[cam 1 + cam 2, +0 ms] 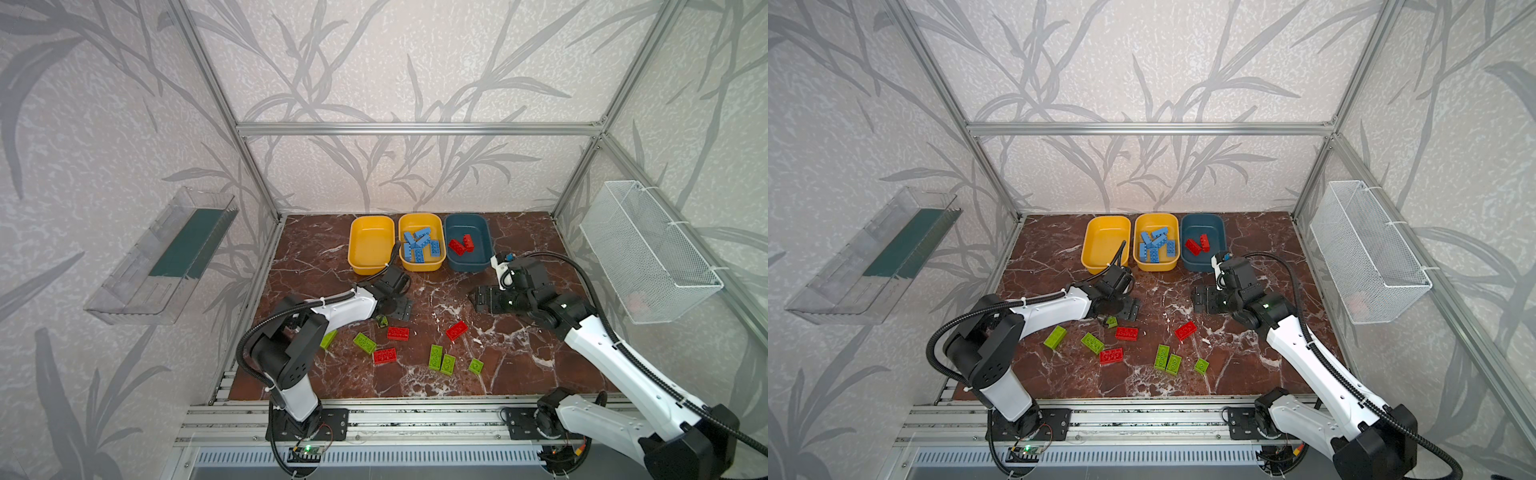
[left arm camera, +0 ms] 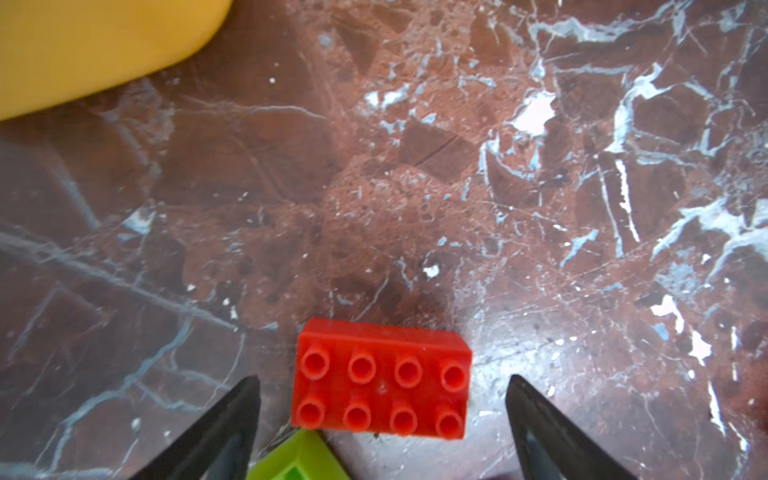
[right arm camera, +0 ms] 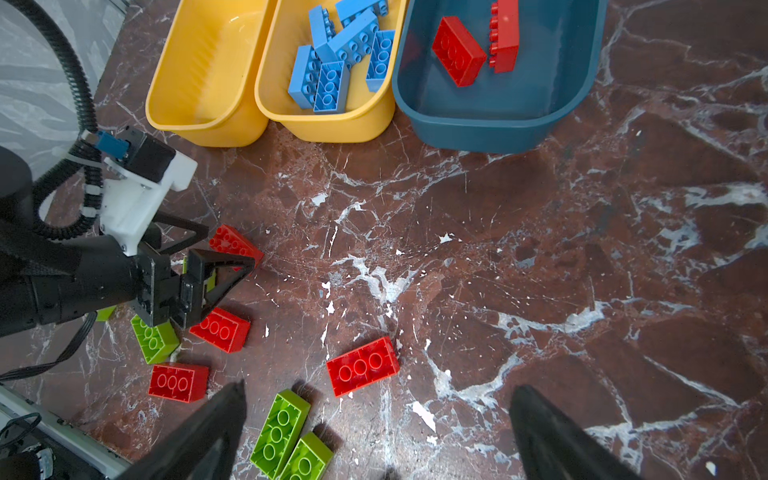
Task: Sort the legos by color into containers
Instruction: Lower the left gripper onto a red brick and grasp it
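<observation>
Red brick [image 2: 381, 380] studs up (long axis across left fingers [image 2: 224, 432]).

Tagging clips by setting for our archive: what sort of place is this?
Probably a robotics lab test cell, not a home: a silver aluminium-profile frame holds leaf-patterned wall panels, and two white-and-black robot arms are bolted to a slotted metal rail edging the marble-patterned tabletop.
</observation>
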Controlling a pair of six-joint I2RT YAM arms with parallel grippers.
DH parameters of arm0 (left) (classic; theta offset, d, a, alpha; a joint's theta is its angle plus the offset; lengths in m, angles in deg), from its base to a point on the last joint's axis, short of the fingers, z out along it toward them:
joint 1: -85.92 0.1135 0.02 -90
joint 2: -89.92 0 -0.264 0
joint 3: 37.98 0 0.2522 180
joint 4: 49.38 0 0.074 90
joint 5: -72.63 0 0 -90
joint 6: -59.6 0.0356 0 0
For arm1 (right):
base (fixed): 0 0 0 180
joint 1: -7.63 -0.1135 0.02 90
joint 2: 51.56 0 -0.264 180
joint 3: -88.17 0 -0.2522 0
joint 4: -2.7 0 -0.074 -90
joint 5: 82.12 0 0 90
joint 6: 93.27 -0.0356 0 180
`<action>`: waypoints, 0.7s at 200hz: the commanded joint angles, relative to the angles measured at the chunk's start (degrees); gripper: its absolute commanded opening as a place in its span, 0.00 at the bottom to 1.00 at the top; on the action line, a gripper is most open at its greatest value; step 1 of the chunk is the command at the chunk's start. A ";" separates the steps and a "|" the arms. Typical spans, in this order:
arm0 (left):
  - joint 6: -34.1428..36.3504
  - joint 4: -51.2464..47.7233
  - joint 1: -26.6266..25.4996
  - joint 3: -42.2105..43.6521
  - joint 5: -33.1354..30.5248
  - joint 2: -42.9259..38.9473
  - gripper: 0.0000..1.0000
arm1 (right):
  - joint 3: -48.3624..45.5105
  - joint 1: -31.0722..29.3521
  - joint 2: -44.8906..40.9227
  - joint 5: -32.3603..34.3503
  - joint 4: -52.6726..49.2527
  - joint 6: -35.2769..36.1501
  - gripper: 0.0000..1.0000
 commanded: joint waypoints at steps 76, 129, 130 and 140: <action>0.44 -4.45 -0.09 -2.90 1.24 2.70 0.60 | -2.62 2.00 -3.66 -1.28 -0.21 0.58 0.99; -1.07 -10.46 -0.66 -10.94 0.28 3.19 0.38 | -4.04 2.22 -8.03 -1.55 -0.04 -1.23 0.99; -1.07 -10.63 -0.66 -11.24 0.28 3.26 0.38 | -4.12 2.20 -8.10 -1.55 -0.03 -1.29 0.99; -1.15 -11.84 -0.88 -14.84 0.34 3.99 0.38 | -4.92 2.21 -9.71 -1.43 -0.03 -1.82 0.99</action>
